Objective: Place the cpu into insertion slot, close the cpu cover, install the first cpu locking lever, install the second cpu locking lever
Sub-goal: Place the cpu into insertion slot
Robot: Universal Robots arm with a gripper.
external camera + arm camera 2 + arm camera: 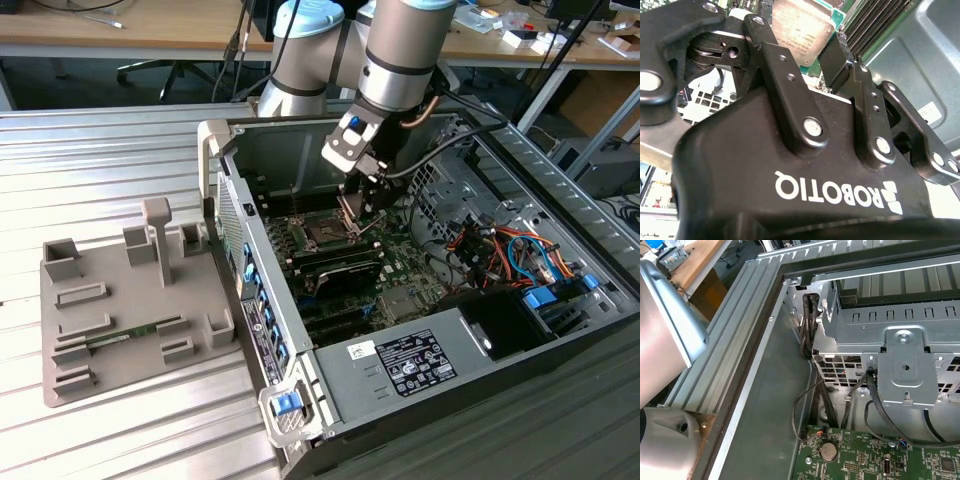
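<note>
**CPU in the fingers, just above the socket and not yet seated**

The cpu (802,27) sits between the two fingers of the gripper (800,47). Its silver-grey top faces the second wrist view and a green edge shows along one side. The fingers (835,55) are about half open, and I judge them closed on two opposite edges of the chip; the contact itself is partly hidden by the finger links. The chip is square, so it has no long axis to align, and its face is close to level with the board.

The insertion slot (328,234) is on the green board inside the computer case (262,330). Its centre is dark, so I judge it unfilled. From the gripper (352,212) the slot lies just below and slightly toward the exterior view's left. The two are near but apart. The cover stands open.

Count: one arm, one gripper, one cpu and one slot. The long black memory slots (340,262) run just beside the socket. One grey fixture tray (130,300) rests on the ribbed metal table (100,150), well apart from the case on the exterior view's left.
</note>
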